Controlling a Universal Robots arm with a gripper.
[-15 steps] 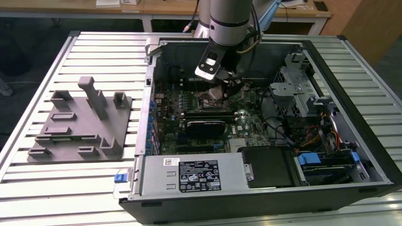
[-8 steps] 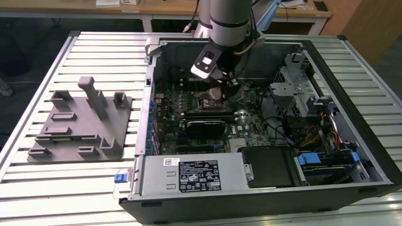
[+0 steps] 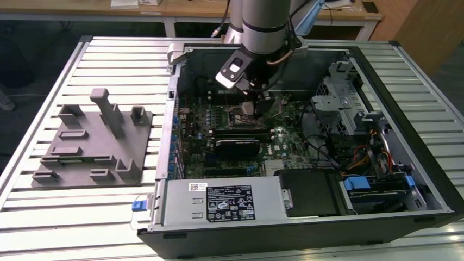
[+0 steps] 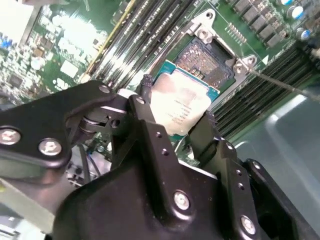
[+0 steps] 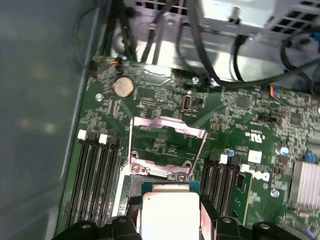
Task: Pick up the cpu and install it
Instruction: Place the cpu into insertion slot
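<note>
The cpu [image 4: 181,102], a flat square chip with a silver top and green rim, sits tilted between the black fingers [image 4: 202,136] of my gripper [image 4: 175,114], which is shut on its two sides. It hangs just over the open socket [image 4: 207,59] on the green motherboard. In the first wrist view the cpu [image 5: 170,212] is directly before the socket's raised metal frame [image 5: 167,125], with my gripper [image 5: 170,222] around it. In the exterior view my gripper [image 3: 250,107] reaches down into the open computer case [image 3: 173,109], over the board's upper middle.
Memory slots [image 5: 92,175] flank the socket on both sides. A grey fixture block [image 3: 94,144] lies on the slatted table at the exterior view's left. A power supply [image 3: 217,201], drive cage [image 3: 340,103] and loose cables [image 3: 362,157] crowd the case.
</note>
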